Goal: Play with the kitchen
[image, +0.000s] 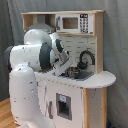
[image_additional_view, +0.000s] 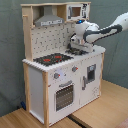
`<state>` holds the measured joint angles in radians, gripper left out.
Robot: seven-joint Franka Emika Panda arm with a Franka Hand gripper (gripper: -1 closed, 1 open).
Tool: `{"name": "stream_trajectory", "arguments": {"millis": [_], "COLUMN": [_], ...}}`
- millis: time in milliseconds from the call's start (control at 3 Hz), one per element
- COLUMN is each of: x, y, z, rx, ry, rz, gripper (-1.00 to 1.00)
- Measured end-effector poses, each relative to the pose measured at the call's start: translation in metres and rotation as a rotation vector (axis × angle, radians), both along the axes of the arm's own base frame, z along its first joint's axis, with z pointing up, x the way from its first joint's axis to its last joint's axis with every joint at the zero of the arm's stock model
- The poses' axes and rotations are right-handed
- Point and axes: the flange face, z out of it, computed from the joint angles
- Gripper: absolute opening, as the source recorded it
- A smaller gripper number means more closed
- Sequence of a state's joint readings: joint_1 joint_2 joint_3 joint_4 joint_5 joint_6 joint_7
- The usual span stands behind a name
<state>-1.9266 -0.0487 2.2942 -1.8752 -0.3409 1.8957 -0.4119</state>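
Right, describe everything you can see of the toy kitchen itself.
The kitchen is a tall toy unit of white panels and light wood, standing upright on a wooden floor before a grey curtain. On top sit a grey hood and a microwave, over a pegboard back. The counter holds a black-red hob and a sink with a black faucet. An oven door is shut below. The robot's pincer reaches over the sink.

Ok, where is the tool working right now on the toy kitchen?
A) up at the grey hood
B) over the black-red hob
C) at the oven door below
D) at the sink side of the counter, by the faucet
D: in both exterior views the tool reaches down to the counter at the sink next to the black faucet, away from the hob on the kitchen.
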Motion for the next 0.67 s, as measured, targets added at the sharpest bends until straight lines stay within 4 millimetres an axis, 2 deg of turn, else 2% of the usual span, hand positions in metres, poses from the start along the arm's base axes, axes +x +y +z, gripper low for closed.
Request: {"name": "stream_trajectory", "arguments": {"millis": [333,667], "x": [0.004,0.006], "y": [0.006,0.022], "z": [0.013,0.059], "rx": [0.017,0.042], "ry": [-0.03,-0.089], "rz": [0.006,0.014], "gripper": [1.0,1.0]}}
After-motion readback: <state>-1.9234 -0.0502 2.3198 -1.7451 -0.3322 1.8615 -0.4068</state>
